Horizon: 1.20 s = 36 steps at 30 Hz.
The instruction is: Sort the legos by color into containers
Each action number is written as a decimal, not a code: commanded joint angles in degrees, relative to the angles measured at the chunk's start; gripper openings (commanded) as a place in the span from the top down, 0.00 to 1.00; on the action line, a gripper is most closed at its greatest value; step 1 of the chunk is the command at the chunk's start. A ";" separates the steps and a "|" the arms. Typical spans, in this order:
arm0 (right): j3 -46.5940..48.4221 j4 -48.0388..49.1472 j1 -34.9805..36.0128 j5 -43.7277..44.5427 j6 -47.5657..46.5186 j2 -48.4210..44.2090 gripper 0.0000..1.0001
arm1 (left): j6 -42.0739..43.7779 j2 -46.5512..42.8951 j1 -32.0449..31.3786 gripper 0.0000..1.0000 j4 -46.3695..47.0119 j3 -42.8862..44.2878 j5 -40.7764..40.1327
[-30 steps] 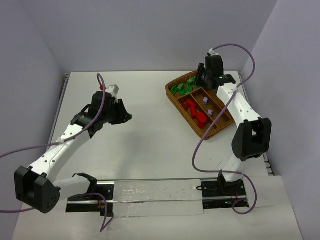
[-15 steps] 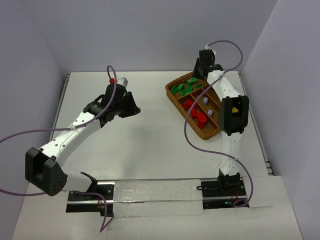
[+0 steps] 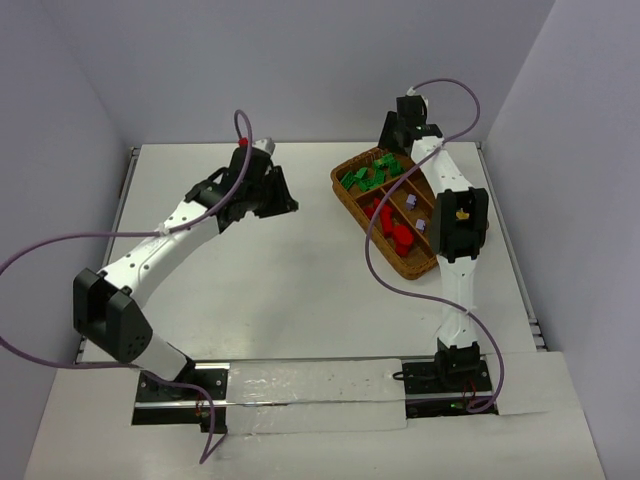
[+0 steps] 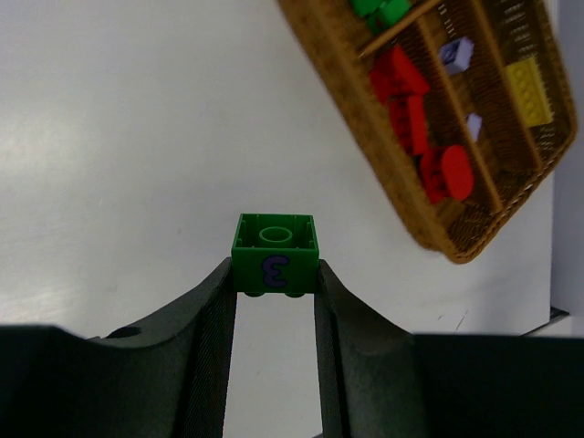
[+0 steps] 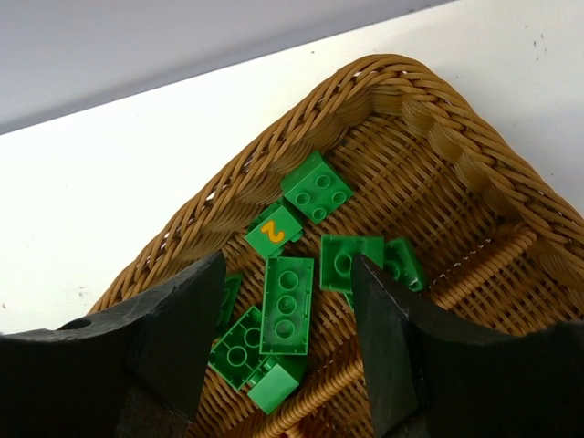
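To the left, my left claw (image 4: 274, 278) is clamped on a green lego (image 4: 275, 251) marked with a purple 3, over the bench (image 4: 119, 137) and well apart from the wicker tray (image 4: 461, 239). In the tray, red legos (image 4: 406, 105), 2 lilac legos (image 4: 456, 53) and 1 yellow lego (image 4: 529, 89) lie in separate sections. My right claw (image 5: 287, 269) hangs over the far end section, fingers apart and gripping nothing, with loose green legos (image 5: 288, 306) below.

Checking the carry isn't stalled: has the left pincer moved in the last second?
Yes. In the top view the left pincer, shut on a green brick, has moved right and up in the frame, closer to the wicker tray.
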 commanded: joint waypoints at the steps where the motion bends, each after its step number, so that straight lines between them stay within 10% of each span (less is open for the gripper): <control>1: 1.37 0.16 -0.46 0.42 -0.20 -3.30 0.34 | 3.29 6.63 -0.56 1.00 0.31 11.28 2.20; 17: -31.12 4.71 -0.46 -5.11 1.68 -37.20 0.30 | 1.20 44.14 -1.31 1.00 4.66 53.62 11.58; 36: -57.45 8.42 -0.37 -10.59 4.72 -64.65 0.28 | -3.82 64.85 -2.65 1.00 26.15 62.77 8.96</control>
